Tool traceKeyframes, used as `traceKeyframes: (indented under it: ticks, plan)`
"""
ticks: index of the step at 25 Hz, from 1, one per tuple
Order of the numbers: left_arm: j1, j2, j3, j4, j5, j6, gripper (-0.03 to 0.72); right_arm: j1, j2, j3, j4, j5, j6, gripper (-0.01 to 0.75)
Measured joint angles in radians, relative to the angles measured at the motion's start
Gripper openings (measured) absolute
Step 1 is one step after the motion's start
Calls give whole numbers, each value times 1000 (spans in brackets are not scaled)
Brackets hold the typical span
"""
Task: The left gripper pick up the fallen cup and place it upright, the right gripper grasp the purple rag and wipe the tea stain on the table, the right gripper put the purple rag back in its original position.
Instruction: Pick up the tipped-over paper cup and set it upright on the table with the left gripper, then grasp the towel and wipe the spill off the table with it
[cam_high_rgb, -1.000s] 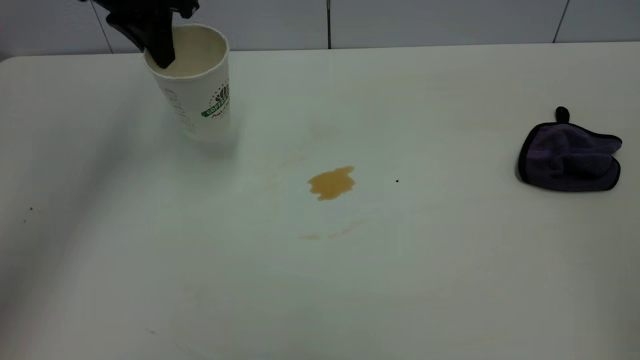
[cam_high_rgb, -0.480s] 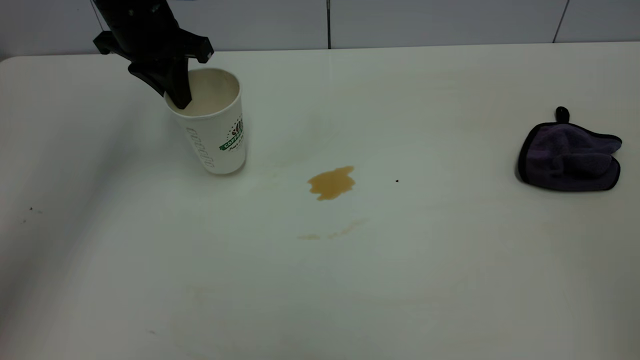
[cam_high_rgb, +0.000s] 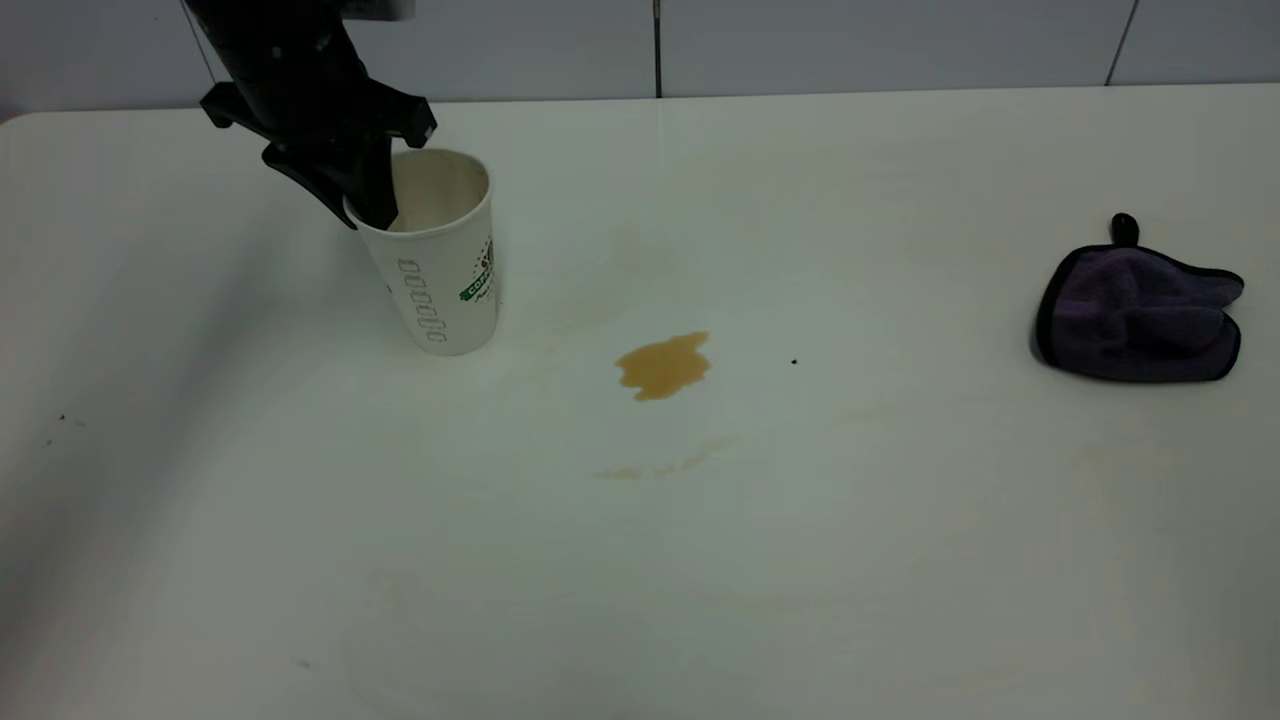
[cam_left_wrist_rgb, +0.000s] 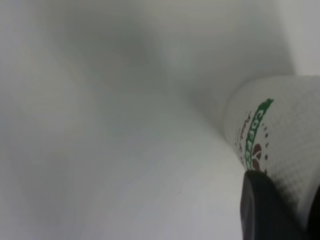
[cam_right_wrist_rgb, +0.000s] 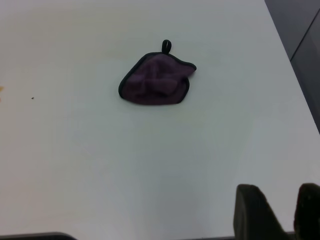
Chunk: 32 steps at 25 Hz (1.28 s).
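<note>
The cup (cam_high_rgb: 440, 270) stands upright on the table (cam_high_rgb: 640, 560) at the back left, mouth up, with its column of ovals facing the exterior view. My left gripper (cam_high_rgb: 368, 205) is opening at the cup's far-left rim, one finger inside and one outside. In the left wrist view a dark finger (cam_left_wrist_rgb: 265, 210) is beside the cup wall (cam_left_wrist_rgb: 285, 130). The tea stain (cam_high_rgb: 663, 365) lies right of the cup, with faint smears (cam_high_rgb: 665, 465) in front of it. The purple rag (cam_high_rgb: 1140, 312) lies at the far right, untouched; it also shows in the right wrist view (cam_right_wrist_rgb: 156, 82). My right gripper (cam_right_wrist_rgb: 280, 210) hovers well away from it, slightly open and empty.
A tiny dark speck (cam_high_rgb: 794, 362) lies right of the stain. The table's back edge meets a grey panelled wall (cam_high_rgb: 850, 45). In the right wrist view the table edge (cam_right_wrist_rgb: 295, 85) runs past the rag.
The left gripper has carried the cup down and to the right until it stands on the table, turning it so that the ovals face the camera. The rag and stain have not moved.
</note>
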Motion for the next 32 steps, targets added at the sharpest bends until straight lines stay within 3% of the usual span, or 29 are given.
traceKeyframes:
  ticks: [3, 9, 13, 17, 24, 32]
  plan:
    - [0, 1, 0, 0, 0, 0, 283, 0, 0, 0, 1, 0, 0, 239]
    - [0, -72, 0, 48, 28, 0, 568, 0, 0, 0, 1, 0, 0, 239]
    - [0, -216, 0, 85, 95, -18, 658, 0, 0, 0, 1, 0, 0, 239]
    - [0, -389, 0, 100, 175, -52, 633, 0, 0, 0, 1, 0, 0, 239]
    - [0, -625, 0, 106, 457, -56, 481, 0, 0, 0, 1, 0, 0, 239]
    - [0, -786, 36, 137, 469, -65, 368, 0, 0, 0, 2, 0, 0, 239]
